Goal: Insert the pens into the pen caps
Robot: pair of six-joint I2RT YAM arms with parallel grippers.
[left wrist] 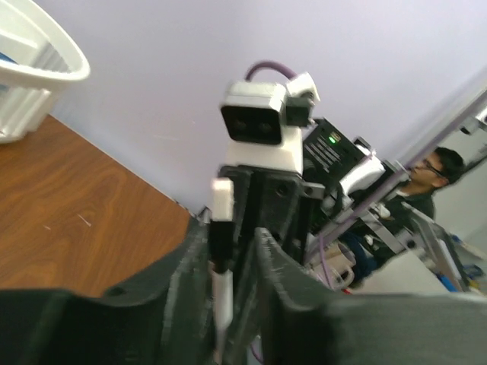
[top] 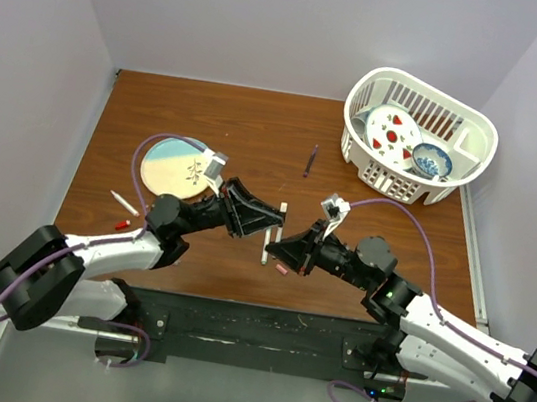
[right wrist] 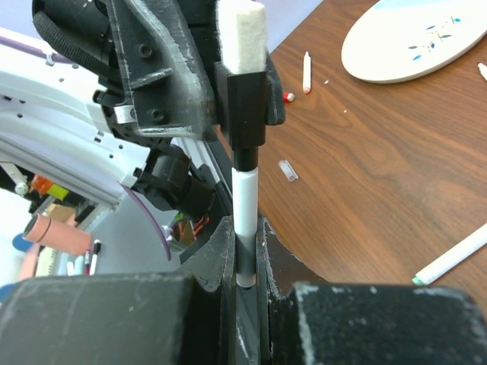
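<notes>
A white pen (right wrist: 245, 198) stands upright with my right gripper (right wrist: 243, 228) shut on its lower barrel. A black pen cap (right wrist: 246, 114) with a white end sits on the pen's top. My left gripper (left wrist: 232, 243) straddles that black cap (left wrist: 220, 243). Its fingers stand slightly apart: the cap lies against the left finger, with a gap to the other one. In the top view both grippers (top: 270, 224) (top: 282, 249) meet at the table's middle near edge. Loose on the table are a green-tipped pen (right wrist: 449, 262), a red-tipped pen (top: 125, 203), a dark purple pen (top: 311, 160) and a red cap (top: 121, 225).
A round plate (top: 174, 167) lies at the left behind my left arm. A white basket (top: 417, 137) with dishes stands at the back right. A small pale cap (right wrist: 288, 170) lies on the wood near the grippers.
</notes>
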